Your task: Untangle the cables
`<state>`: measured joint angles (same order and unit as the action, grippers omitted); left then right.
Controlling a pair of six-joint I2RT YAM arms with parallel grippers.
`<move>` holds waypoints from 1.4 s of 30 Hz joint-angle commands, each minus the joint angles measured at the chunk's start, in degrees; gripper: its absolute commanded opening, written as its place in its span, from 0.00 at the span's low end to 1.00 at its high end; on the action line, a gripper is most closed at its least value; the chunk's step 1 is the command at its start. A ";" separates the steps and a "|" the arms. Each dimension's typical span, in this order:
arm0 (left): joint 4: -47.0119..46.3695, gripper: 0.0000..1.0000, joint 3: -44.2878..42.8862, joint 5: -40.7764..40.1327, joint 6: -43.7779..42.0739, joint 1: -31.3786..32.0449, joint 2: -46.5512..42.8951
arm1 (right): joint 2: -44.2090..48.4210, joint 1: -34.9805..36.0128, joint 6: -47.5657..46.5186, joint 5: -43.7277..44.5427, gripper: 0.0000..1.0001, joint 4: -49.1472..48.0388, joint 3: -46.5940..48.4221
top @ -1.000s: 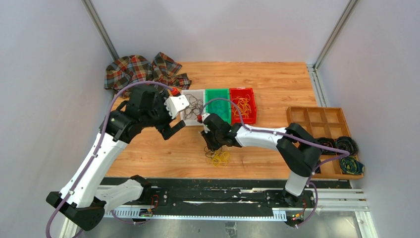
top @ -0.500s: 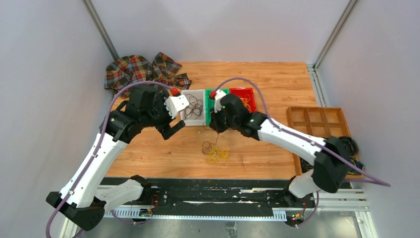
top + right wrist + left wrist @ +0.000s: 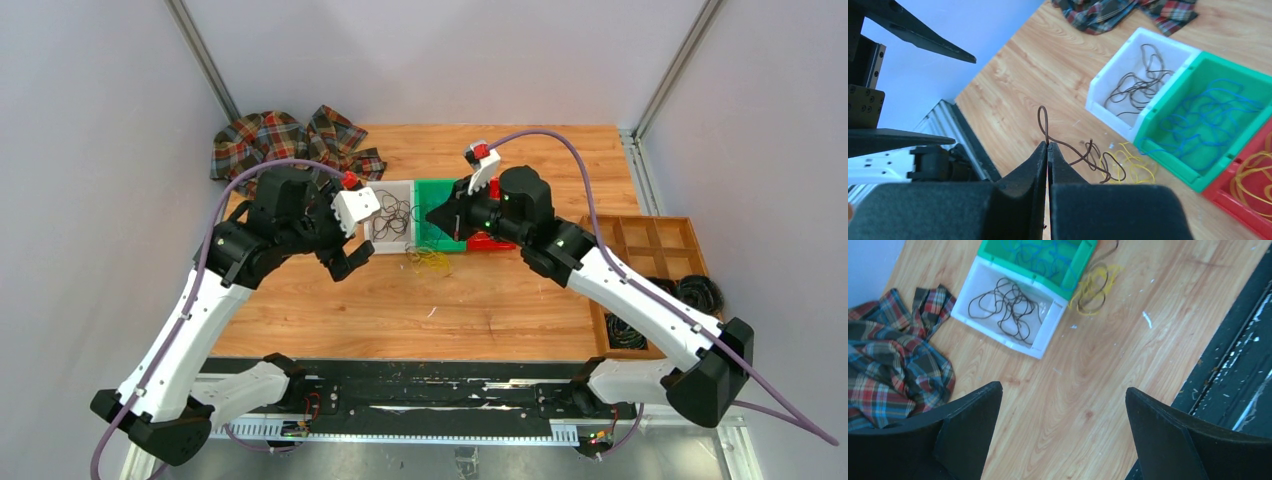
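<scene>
My right gripper (image 3: 432,215) (image 3: 1048,145) is shut on a thin dark cable (image 3: 1043,122) and holds it above the table. The cable hangs down into a small tangle of dark and yellow cables (image 3: 1120,167) lying on the wood just in front of the green bin (image 3: 430,258) (image 3: 1093,287). A white bin (image 3: 390,184) holds black cables (image 3: 1008,310). The green bin (image 3: 438,182) holds blue cables (image 3: 1205,117). A red bin (image 3: 1248,215) holds yellow cables. My left gripper (image 3: 352,262) (image 3: 1063,392) is open and empty, above bare wood left of the tangle.
A plaid cloth (image 3: 285,140) lies at the back left, close to the white bin. A wooden compartment tray (image 3: 645,240) with black wire coils (image 3: 695,292) stands at the right edge. A black rail (image 3: 430,385) runs along the near edge.
My right gripper has risen and swung back toward the bins, holding the dark cable. The dark and yellow tangle was dragged from mid-table to the green bin's front. The left arm barely moved.
</scene>
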<state>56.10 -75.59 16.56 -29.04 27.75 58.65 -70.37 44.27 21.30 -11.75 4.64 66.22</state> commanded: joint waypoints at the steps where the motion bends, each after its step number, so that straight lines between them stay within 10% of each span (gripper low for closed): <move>1: -0.31 0.98 -2.44 8.61 0.98 -0.41 -0.03 | -2.04 0.13 5.01 -7.85 0.01 -4.24 -0.79; 10: 0.60 0.99 -2.81 19.94 -2.23 -0.41 2.49 | -4.23 3.93 5.15 -15.71 0.01 -6.98 -0.83; 28: 1.47 0.67 -2.39 25.97 -2.08 -0.41 5.12 | -4.63 7.79 3.48 -17.34 0.01 -7.45 -0.64; 39: 1.47 0.02 -1.50 25.87 -3.21 -0.41 5.01 | -5.99 9.17 3.43 -16.94 0.01 -7.42 -0.14; 42: 2.41 0.01 -1.51 26.01 -4.15 -0.41 4.40 | -5.56 9.19 3.03 -15.82 0.01 -6.84 -0.01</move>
<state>57.65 -76.93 41.43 -31.73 27.55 64.03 -76.51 52.53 25.50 -28.29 -1.43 65.01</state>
